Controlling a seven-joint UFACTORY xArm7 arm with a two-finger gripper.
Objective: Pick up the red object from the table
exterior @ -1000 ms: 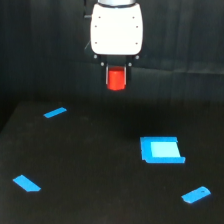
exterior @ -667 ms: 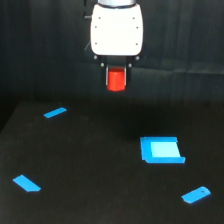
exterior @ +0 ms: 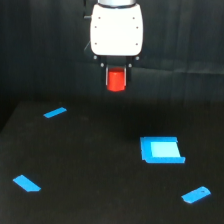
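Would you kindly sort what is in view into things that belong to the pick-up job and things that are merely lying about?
Part of the job:
- red object, held between the fingers
- gripper
- table, which the object hangs above

Just lying about:
- blue square piece
- three small flat blue pieces

Tool (exterior: 116, 80) with red object (exterior: 116, 81) at same height above table (exterior: 100, 170); nothing shifted

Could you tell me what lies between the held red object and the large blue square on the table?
Nothing: in the exterior view, only bare black table separates the red object, held in the end effector, from the blue square.
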